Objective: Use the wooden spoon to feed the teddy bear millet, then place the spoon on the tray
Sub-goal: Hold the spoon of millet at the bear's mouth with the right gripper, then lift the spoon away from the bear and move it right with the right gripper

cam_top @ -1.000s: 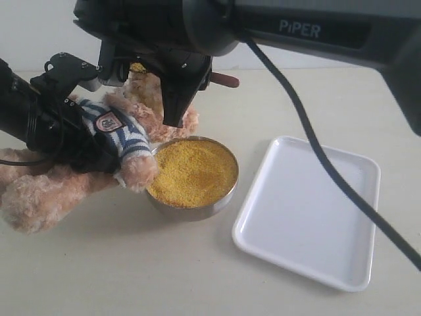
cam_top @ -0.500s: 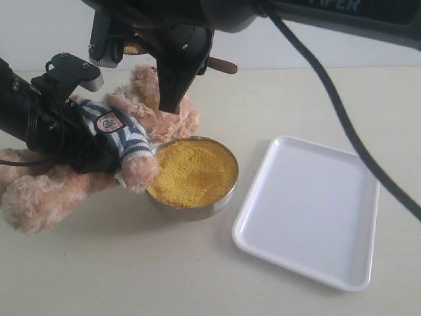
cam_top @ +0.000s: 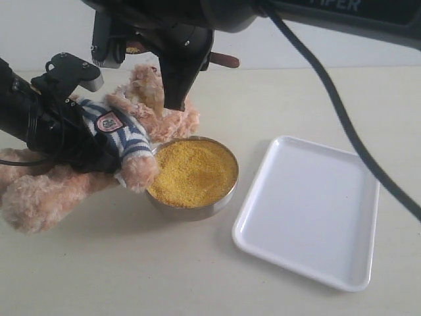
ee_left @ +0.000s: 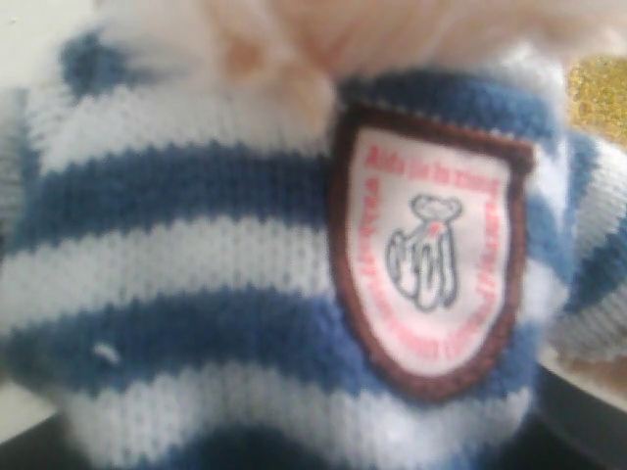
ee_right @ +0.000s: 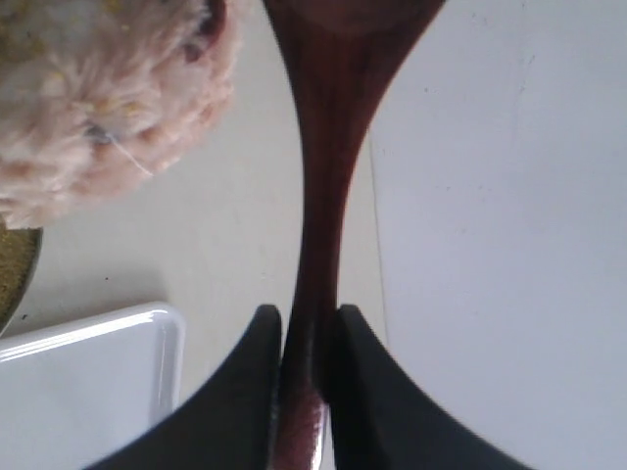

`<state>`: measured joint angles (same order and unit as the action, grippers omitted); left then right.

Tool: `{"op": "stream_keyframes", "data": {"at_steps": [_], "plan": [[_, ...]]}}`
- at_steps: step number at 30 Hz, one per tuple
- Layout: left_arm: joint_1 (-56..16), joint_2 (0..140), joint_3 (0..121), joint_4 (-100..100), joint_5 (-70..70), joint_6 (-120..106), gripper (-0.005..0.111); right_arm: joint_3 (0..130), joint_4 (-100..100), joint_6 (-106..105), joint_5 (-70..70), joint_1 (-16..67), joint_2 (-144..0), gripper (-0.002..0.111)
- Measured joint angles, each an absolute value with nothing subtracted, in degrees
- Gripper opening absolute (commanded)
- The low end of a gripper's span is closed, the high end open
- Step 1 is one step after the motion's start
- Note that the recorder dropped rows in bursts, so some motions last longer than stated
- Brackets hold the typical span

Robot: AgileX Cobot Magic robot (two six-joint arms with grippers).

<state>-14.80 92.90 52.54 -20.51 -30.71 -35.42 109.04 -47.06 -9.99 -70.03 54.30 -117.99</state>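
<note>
Yellow millet (cam_top: 193,172) fills the steel bowl (cam_top: 223,197) nearly to its rim. The white tray (cam_top: 309,210) lies beside it, apart, with open table (cam_top: 296,99) beyond. The teddy bear (cam_top: 131,141) touches the bowl with 1 arm. The right gripper (ee_right: 304,318) pinches the wooden spoon (ee_right: 318,196) (by its handle) near the bear's head. The left gripper (cam_top: 85,155) is at the bear's torso, its jaws hidden.

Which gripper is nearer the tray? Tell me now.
Right. The right gripper, clamping the wooden spoon, hangs by the head of the teddy bear, beyond the bowl from the tray. The left gripper sits farther off, at the bear's striped torso.
</note>
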Motion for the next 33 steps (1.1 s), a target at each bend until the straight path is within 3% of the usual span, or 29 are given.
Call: {"op": "stream_keyframes", "data": {"at_steps": [16,33], "plan": [[-14.80,92.90,52.54,-20.51,-30.60,-35.01,0.004,109.04,-48.02,-8.07,-70.03,54.30,-117.86,0.000],[-14.80,92.31,52.54,-20.51,-30.60,-34.56,0.004,109.04,-27.57,-7.30,-69.90,49.95,-114.80,0.000]]}}
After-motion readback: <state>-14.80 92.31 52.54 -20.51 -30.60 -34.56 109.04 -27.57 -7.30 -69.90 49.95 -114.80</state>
